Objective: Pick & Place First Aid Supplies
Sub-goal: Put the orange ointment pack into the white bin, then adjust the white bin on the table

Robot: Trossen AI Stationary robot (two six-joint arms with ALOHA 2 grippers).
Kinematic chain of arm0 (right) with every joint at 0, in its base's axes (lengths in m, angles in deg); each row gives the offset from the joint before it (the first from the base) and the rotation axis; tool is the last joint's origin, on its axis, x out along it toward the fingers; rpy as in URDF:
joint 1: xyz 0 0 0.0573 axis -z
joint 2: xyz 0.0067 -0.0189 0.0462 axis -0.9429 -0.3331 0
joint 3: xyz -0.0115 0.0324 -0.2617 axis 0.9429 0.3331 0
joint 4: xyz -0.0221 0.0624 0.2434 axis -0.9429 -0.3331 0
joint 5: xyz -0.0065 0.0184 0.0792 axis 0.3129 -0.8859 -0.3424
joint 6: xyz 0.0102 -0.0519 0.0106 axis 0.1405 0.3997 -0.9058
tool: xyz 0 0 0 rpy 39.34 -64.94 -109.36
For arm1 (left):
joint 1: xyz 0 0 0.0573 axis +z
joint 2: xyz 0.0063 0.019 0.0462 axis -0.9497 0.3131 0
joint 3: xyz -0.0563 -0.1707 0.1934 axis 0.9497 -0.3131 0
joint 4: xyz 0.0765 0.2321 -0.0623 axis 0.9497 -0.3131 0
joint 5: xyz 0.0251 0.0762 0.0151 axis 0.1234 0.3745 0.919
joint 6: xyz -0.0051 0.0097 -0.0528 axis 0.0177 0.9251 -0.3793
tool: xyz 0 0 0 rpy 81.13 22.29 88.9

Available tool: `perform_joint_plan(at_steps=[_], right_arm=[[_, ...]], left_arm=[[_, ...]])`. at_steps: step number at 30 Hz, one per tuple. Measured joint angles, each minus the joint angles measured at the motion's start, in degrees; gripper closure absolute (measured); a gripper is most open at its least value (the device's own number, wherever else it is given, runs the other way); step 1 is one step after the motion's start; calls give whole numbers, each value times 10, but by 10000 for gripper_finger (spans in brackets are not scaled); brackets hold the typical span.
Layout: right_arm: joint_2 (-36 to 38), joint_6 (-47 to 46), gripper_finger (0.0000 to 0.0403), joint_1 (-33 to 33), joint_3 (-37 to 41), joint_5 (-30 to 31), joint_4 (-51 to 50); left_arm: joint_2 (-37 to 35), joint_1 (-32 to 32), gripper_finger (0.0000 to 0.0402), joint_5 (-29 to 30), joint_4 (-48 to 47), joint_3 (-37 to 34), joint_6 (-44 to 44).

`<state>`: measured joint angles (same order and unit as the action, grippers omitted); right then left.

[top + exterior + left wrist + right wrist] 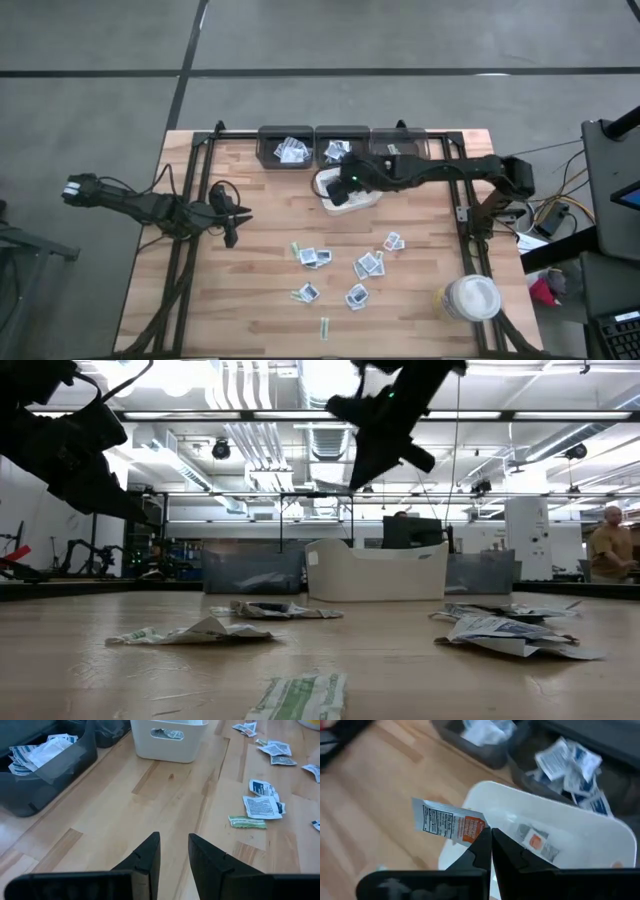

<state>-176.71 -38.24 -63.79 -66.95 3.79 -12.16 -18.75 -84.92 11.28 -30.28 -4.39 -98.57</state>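
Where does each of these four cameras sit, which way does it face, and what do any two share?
High: overhead, straight down; both arms, white tray.
Low: table height, level across; arms overhead, packets.
Left wrist: looks past left end effector at bare wood.
Right wrist: looks past right end effector, shut on red-print packet over tray.
Shared: every view shows the tray.

Your wooden table [260, 230] and its load.
On it you have three dark bins [285, 147] along the far edge, a white tray [345, 197] before them, scattered packets [368, 265] mid-table, and what looks like a white-lidded jar [470, 298] near the right corner.
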Motion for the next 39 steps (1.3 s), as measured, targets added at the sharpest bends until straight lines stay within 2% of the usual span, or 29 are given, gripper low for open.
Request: perform_joint_plan(at_steps=[5, 11, 20, 28, 36, 39], right_arm=[[-79, -50, 394, 8, -65, -30, -98], [-165, -79, 394, 13, -141, -10, -244], [-238, -44, 394, 27, -168, -13, -262], [-248, 14, 391, 28, -168, -15, -262], [-244, 33, 330, 30, -168, -15, -261], [-232, 57, 308, 30, -167, -43, -260]], left_arm=[[0, 0, 307, 0, 0, 0, 0], [0, 0, 307, 4, -1, 0, 2], [0, 0, 307, 10, -1, 0, 22], [0, 0, 307, 11, -1, 0, 22], [0, 0, 307, 11, -1, 0, 23], [0, 0, 307, 11, -1, 0, 23]])
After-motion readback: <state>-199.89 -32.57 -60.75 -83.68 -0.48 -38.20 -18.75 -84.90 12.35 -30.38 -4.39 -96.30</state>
